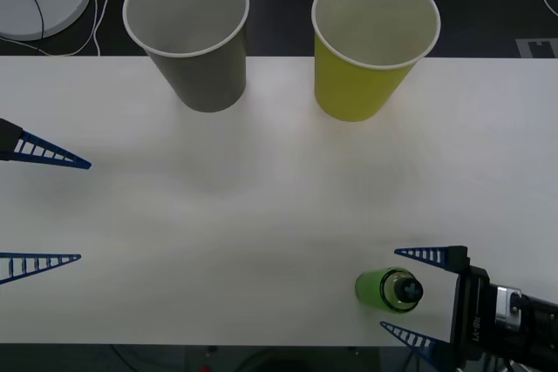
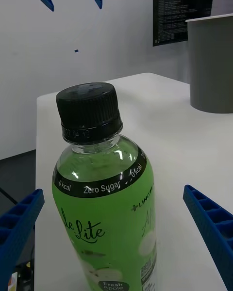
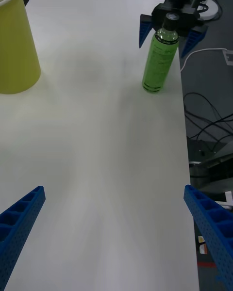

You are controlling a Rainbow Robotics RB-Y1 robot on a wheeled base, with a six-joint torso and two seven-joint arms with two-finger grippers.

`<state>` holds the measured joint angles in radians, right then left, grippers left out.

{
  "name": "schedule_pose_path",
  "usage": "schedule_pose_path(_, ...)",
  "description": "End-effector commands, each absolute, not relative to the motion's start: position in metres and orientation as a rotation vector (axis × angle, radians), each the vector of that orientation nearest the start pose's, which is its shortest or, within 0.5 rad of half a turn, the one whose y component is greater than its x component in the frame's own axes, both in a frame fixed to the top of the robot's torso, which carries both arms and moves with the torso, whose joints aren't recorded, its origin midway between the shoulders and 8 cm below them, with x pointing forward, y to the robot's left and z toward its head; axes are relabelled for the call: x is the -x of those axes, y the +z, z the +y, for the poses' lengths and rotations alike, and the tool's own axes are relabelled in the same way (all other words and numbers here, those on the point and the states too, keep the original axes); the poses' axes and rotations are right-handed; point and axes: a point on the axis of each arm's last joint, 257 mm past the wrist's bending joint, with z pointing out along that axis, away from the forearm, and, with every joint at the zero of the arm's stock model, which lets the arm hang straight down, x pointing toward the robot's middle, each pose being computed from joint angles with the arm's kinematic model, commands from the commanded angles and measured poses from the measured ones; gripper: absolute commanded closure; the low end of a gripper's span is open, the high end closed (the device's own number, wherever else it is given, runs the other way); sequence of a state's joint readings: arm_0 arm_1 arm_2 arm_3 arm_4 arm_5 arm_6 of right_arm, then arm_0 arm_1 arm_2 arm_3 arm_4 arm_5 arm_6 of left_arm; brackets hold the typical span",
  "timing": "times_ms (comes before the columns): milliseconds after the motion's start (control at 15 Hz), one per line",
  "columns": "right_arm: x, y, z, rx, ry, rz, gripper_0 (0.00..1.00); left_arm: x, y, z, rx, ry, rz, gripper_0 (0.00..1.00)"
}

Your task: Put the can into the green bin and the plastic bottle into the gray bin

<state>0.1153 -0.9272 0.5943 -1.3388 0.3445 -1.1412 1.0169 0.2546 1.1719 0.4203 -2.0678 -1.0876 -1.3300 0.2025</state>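
Two ribbed blue claws gape: right claw straddles the upright, black-capped plastic bottle

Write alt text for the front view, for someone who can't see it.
A white table seen from above: the right gripper, fingers open, sits around an upright bottle of green drink near the front right edge. The left gripper waits open at the left, and a gray bin and a green bin stand along the far edge.

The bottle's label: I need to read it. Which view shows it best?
The right wrist view: the bottle is close, lettering legible. The front view sees it from above, mostly cap; the left wrist view shows it whole but far.
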Motion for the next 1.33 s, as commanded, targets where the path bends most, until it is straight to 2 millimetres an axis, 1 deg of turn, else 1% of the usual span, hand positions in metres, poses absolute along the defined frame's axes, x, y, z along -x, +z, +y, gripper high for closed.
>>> schedule_pose_path(67, -0.2724, -0.3006, -0.1848, 1.13, 0.732, 1.256, 0.0, -0.2998, -0.1006, 0.2581, -1.644, -0.436, 1.54, 0.0)
schedule_pose_path(400, -0.2775, -0.2972, -0.1827, 1.155, 0.714, 1.228, 0.0, -0.2998, -0.1006, 0.2581, -1.644, -0.436, 1.54, 0.0)
schedule_pose_path(800, -0.2774, -0.2956, -0.1785, 1.164, 0.708, 1.208, 0.0, -0.2998, -0.1006, 0.2581, -1.644, -0.436, 1.54, 0.0)
schedule_pose_path(867, -0.2773, -0.2946, -0.1781, 1.161, 0.711, 1.206, 0.37, -0.2998, -0.1006, 0.2581, -1.644, -0.436, 1.54, 0.0)
schedule_pose_path(933, -0.2777, -0.295, -0.1787, 1.161, 0.711, 1.209, 0.82, -0.2998, -0.1006, 0.2581, -1.644, -0.436, 1.54, 0.0)
schedule_pose_path(1000, -0.2766, -0.2958, -0.1786, 1.159, 0.716, 1.213, 1.0, -0.2998, -0.1006, 0.2581, -1.644, -0.436, 1.54, 0.0)
schedule_pose_path(1333, -0.2763, -0.296, -0.1792, 1.155, 0.716, 1.217, 1.0, -0.2998, -0.1006, 0.2581, -1.644, -0.436, 1.54, 0.0)
